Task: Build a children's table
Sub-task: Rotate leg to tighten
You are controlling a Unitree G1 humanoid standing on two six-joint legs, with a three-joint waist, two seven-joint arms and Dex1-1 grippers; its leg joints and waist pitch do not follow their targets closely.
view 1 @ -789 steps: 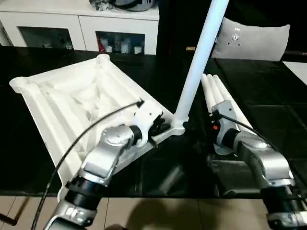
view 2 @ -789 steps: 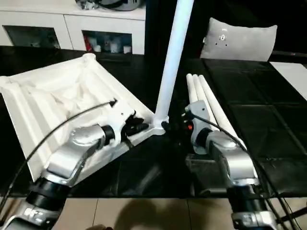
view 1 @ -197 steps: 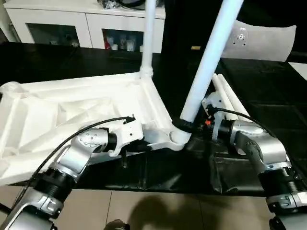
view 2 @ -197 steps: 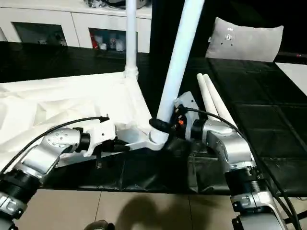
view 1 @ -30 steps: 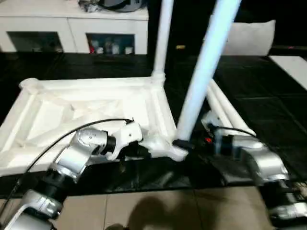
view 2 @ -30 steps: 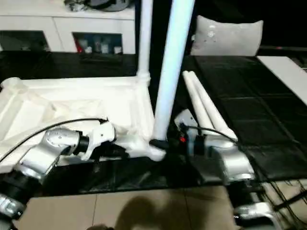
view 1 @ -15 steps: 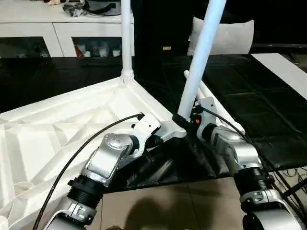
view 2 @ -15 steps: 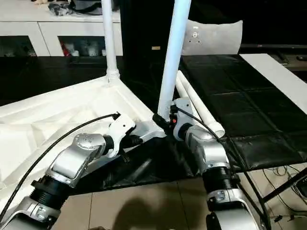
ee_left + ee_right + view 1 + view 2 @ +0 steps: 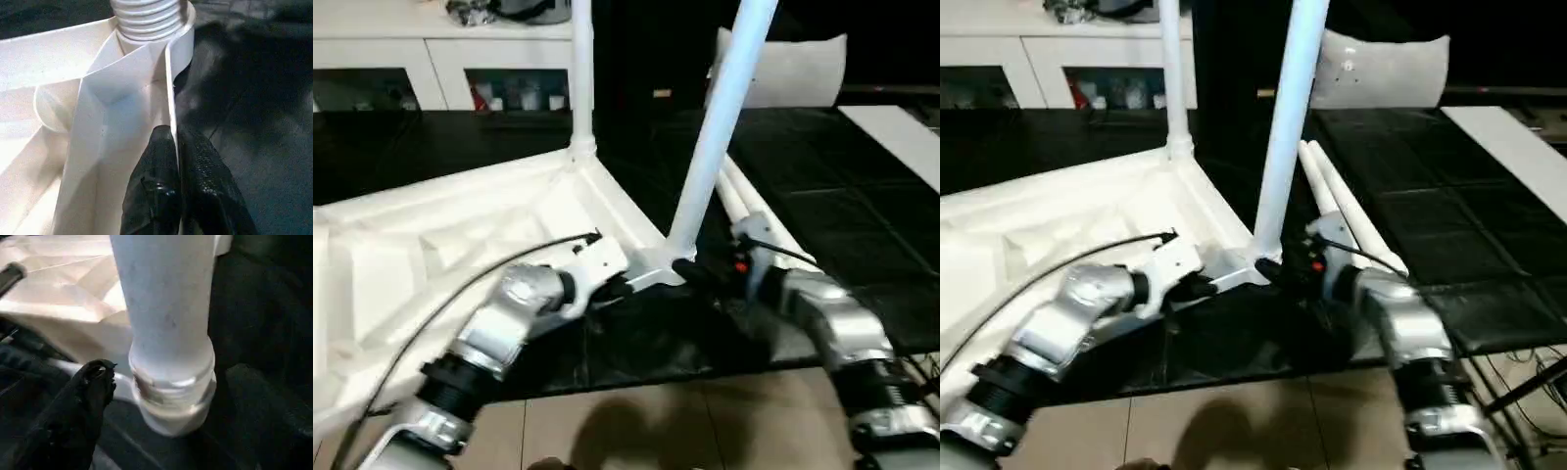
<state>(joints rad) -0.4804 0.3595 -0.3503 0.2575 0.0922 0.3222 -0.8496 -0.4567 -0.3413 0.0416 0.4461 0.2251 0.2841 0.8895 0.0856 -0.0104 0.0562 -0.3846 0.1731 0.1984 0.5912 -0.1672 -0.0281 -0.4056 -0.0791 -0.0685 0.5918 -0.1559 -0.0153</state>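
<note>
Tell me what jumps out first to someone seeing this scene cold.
Two white legs stand up from the corners of an upturned white tabletop on the black surface. At the near corner, the left pincer is shut on the tabletop's rim while the right pincer is at the near leg's base. Two spare legs lie to the right.

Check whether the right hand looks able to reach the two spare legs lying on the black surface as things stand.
Probably yes. The right hand sits at the base of the near upright leg, and the spare legs lie just beyond it on the same side, with nothing between them.
</note>
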